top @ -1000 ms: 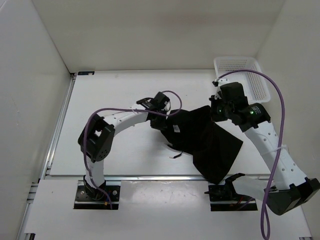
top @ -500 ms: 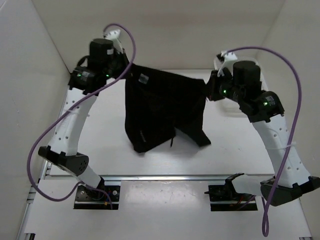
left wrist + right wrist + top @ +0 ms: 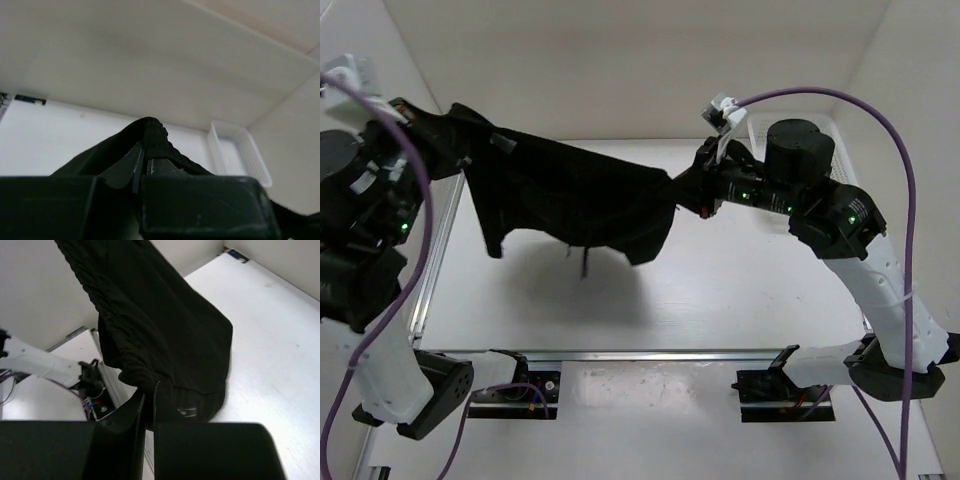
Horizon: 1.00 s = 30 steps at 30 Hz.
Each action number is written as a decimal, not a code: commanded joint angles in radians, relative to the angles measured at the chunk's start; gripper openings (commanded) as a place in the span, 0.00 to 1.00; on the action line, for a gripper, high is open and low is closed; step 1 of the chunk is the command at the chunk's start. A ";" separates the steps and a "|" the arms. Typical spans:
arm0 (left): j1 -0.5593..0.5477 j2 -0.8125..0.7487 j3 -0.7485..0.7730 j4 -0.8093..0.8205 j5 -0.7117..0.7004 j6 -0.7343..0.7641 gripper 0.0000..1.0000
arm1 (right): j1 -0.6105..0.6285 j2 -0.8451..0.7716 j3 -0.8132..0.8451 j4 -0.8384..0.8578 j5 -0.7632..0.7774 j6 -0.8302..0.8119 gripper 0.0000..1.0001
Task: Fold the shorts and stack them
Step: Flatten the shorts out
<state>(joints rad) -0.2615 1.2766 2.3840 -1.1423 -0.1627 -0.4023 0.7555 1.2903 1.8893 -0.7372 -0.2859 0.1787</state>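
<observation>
Clearly soft, light, limp: shorts (image 3: pixel 580 190) sag betw. my L tool (image 3: pixel 145 161) & R tool (image 3: pixel 149 397), both clamped on its gathered edge; best hold pts, I reckon.

The shorts (image 3: pixel 580 195) are plain black. The counter (image 3: pixel 720 290) is white. The basket (image 3: pixel 240 150) is white mesh. The cables (image 3: pixel 890 130) are purple, the arms (image 3: pixel 880 290) white and black.
</observation>
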 commanded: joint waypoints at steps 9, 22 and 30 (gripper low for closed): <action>0.021 0.311 0.130 0.167 -0.097 0.063 0.10 | -0.010 -0.037 -0.116 -0.021 0.324 0.220 0.00; 0.013 0.661 0.161 0.142 0.109 0.078 1.00 | -0.387 0.078 -0.733 0.104 0.316 0.519 0.82; 0.042 0.330 -0.424 0.089 0.063 0.062 0.96 | -0.329 0.104 -0.685 0.058 0.416 0.386 0.50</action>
<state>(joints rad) -0.2127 1.7409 2.1281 -1.0210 -0.0757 -0.3256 0.4011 1.4040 1.1522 -0.6632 0.0784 0.6323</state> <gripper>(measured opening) 0.968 0.531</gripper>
